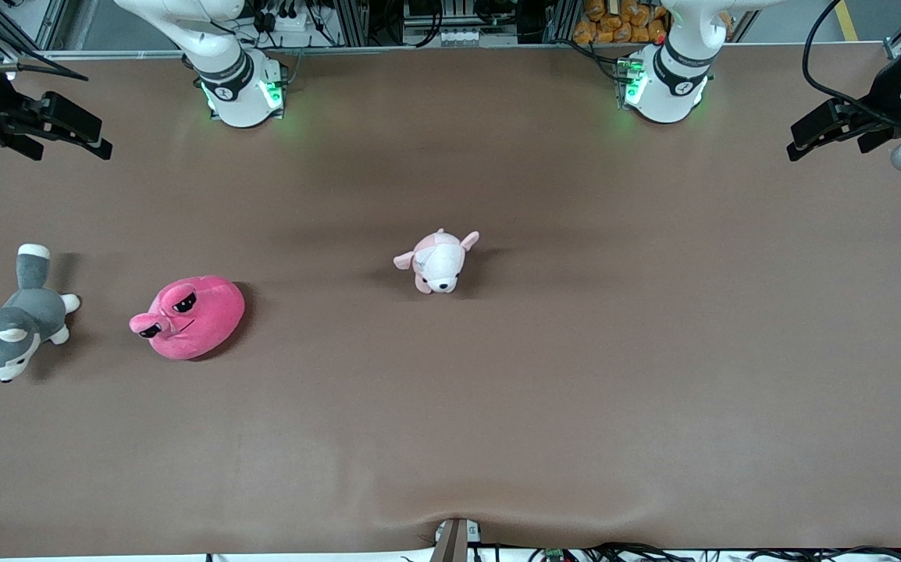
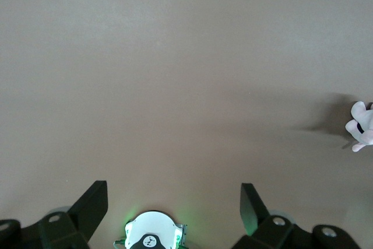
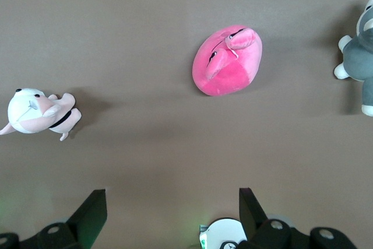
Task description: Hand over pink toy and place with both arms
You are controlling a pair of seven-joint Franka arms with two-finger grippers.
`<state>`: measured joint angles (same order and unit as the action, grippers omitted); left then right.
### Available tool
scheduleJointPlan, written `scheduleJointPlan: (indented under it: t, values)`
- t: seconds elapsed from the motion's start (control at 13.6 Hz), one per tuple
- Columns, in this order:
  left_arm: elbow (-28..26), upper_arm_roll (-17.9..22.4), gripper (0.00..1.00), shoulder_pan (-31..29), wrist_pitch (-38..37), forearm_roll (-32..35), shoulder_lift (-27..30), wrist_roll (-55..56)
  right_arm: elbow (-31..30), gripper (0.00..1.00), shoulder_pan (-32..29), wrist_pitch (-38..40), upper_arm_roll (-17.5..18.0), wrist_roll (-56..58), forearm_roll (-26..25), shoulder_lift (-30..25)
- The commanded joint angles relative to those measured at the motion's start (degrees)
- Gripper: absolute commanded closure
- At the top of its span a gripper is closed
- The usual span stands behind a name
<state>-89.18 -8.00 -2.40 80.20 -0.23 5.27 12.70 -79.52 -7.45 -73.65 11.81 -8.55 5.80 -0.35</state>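
brown table (image 1: pixel 544 390) | on it: pink toy (image 1: pixel 193 318), puppy plush (image 1: pixel 439 262), husky plush (image 1: pixel 17 316)

Three plush toys lie on the brown surface (image 1: pixel 575 351): one pink toy (image 1: pixel 193 316), one grey-and-white husky plush (image 1: pixel 17 320) and one small pale pink-and-white puppy plush (image 1: pixel 439 261). Two white arms are in view, and each carries one black gripper: the left gripper (image 1: pixel 837 133) and the right gripper (image 1: pixel 64 125).
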Motion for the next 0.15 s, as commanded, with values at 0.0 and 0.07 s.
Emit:
scheduleJointPlan:
  t: [0.0, 0.07]
  values:
    - [1.29, -0.70, 0.00, -0.33, -0.92, 0.32, -0.44, -0.57, -1.52, 0.00, -0.90, -0.79, 0.49, -0.06, 0.70, -1.41]
    - [1.29, -0.70, 0.00, -0.33, -0.92, 0.32, -0.44, -0.57, -1.52, 0.00, -0.90, -0.79, 0.41, 0.03, 0.61, -1.41]
